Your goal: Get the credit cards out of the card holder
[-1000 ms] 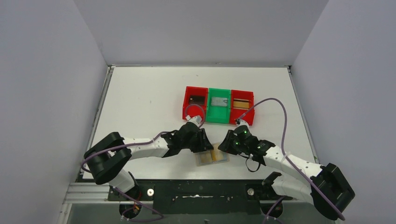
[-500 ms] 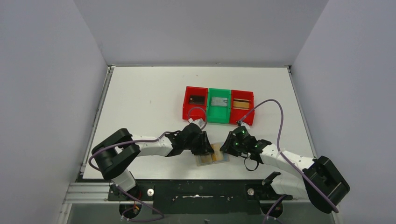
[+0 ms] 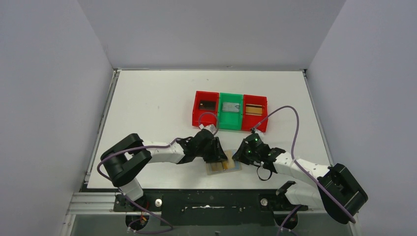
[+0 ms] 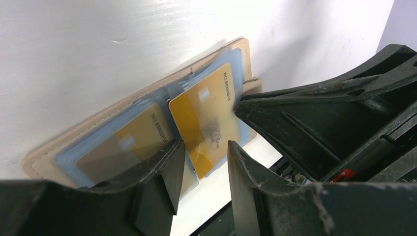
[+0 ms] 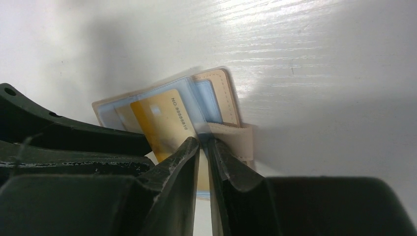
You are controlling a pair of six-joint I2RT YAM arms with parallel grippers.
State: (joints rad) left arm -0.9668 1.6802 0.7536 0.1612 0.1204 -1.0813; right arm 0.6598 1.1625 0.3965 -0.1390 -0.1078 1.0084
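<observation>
The tan card holder lies open near the table's front edge, with pale blue-grey inner sleeves. In the left wrist view a gold credit card sticks partly out of one sleeve, and a second gold card sits inside the other panel. My left gripper is open, its fingertips either side of the protruding card's lower edge. My right gripper is shut on the card holder's blue-grey sleeve edge, beside the gold card and the closure tab. Both grippers meet over the holder in the top view.
Three small trays stand in a row behind the holder: red, green, red, each with a card-like item inside. The arms' black base rail runs along the near edge.
My left gripper has edged down at the card holder and my right gripper has shifted slightly down too. The holder has barely moved.
</observation>
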